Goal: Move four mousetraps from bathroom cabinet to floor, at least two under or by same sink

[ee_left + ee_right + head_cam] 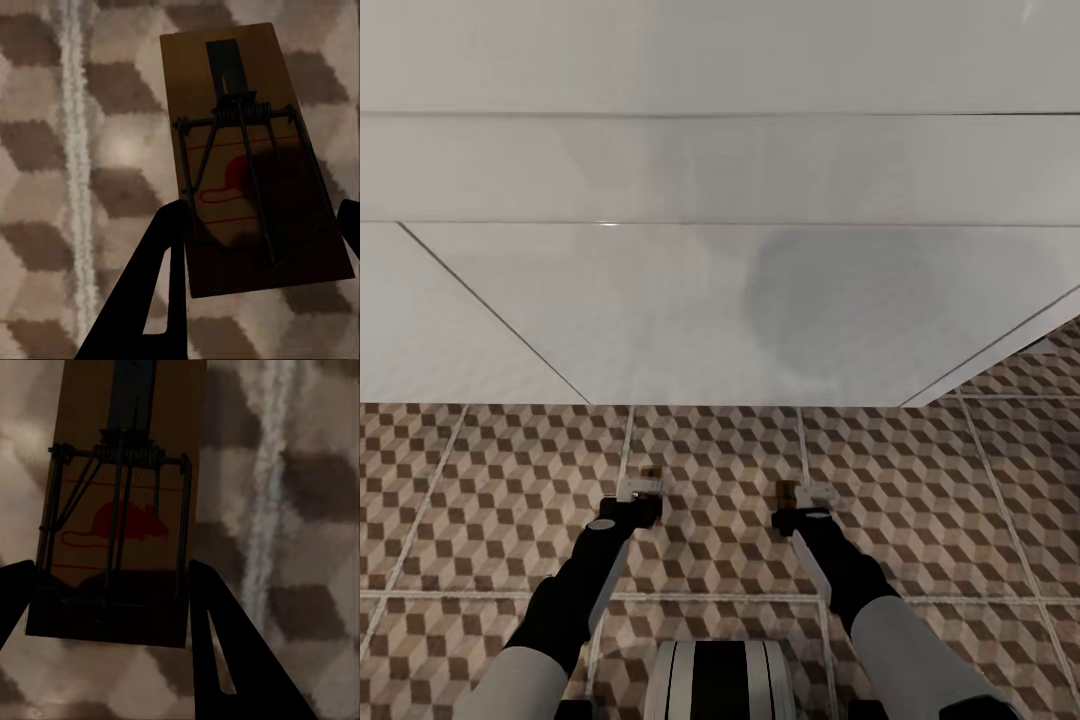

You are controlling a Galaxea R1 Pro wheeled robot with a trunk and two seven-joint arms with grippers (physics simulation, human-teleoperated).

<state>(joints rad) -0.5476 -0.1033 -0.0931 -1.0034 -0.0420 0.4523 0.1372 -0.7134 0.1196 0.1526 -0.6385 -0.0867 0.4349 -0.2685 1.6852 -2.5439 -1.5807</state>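
Each hand holds one mousetrap over the bathroom floor of brown and cream cube tiles. My left gripper is shut on a tan mousetrap. In the left wrist view that mousetrap shows its wire spring and red mouse print, with a dark finger at its side. My right gripper is shut on a second mousetrap. The right wrist view shows this mousetrap between the fingers. The cabinet is out of view.
A large glossy white body rises just ahead of both grippers and spans the whole width; I cannot tell whether it is the sink. Its lower edge meets the tiles close beyond the fingertips. Tiled floor extends left, right and back to my base.
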